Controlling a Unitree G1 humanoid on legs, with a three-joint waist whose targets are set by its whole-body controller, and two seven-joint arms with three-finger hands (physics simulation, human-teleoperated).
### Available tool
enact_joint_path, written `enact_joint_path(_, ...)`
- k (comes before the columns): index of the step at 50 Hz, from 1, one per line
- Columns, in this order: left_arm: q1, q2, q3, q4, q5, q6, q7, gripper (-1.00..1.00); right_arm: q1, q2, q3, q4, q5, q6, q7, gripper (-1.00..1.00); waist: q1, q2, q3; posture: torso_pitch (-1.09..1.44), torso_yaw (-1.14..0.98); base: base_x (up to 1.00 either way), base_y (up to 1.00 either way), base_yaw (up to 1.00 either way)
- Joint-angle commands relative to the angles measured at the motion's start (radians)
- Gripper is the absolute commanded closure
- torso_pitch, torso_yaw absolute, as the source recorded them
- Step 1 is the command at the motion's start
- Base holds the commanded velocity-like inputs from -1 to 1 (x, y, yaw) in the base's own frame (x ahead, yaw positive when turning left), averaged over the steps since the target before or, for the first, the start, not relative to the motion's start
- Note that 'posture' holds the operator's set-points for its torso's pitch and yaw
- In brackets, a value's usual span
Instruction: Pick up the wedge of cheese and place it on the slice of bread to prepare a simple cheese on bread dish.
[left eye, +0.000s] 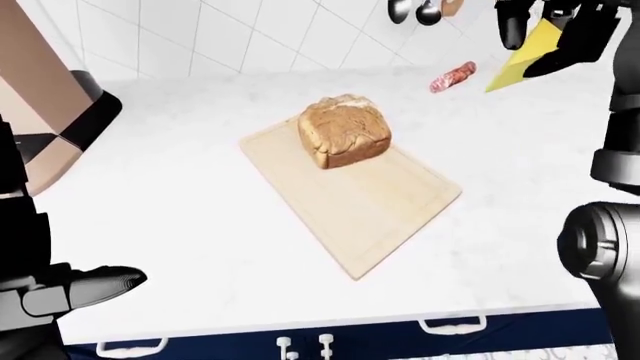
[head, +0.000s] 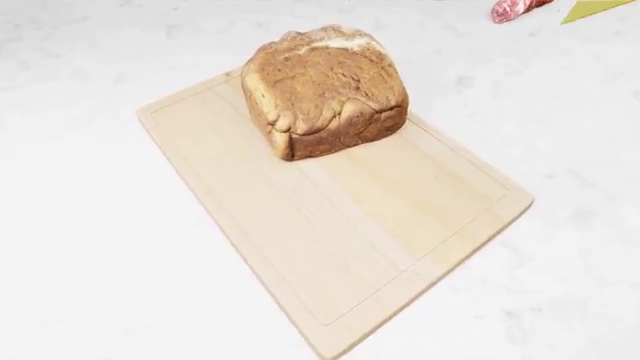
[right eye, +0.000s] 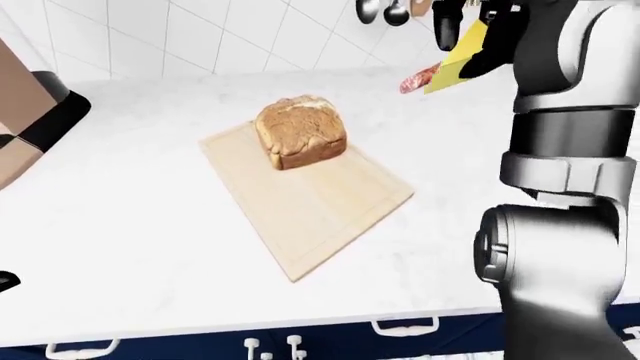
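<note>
A brown loaf of bread stands upright on the upper end of a pale wooden cutting board. The yellow wedge of cheese hangs in the air above the counter, up and to the right of the loaf, with my right hand shut on it. Only the wedge's tip shows in the head view's top right corner. My left hand rests low at the left-eye view's bottom left, fingers extended and holding nothing.
A salami lies on the white counter beyond the board's right side. A brown and black appliance stands at the left. Utensils hang on the tiled wall. The counter edge with drawer handles runs along the bottom.
</note>
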Motion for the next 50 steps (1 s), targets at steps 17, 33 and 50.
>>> enact_joint_path(17, -0.011, 0.010, 0.002, -0.026, -0.002, -0.019, -0.001, -1.00, -0.407, 0.212, 0.081, 0.727, 0.044, -0.164, -0.410, 1.00, -0.003, 0.020, -0.020, 0.00, 0.00, 0.00, 0.00, 0.00)
enact_joint_path(33, -0.015, 0.021, 0.017, -0.020, -0.017, -0.016, 0.006, -1.00, -0.477, 0.349, 0.074, 0.834, 0.130, -0.197, -0.456, 1.00, -0.001, 0.025, -0.016, 0.00, 0.00, 0.00, 0.00, 0.00)
enact_joint_path(50, -0.019, 0.030, 0.023, -0.014, -0.027, -0.016, 0.014, -1.00, -0.436, 0.433, 0.081, 0.859, 0.155, -0.216, -0.467, 1.00, -0.003, 0.029, -0.017, 0.00, 0.00, 0.00, 0.00, 0.00)
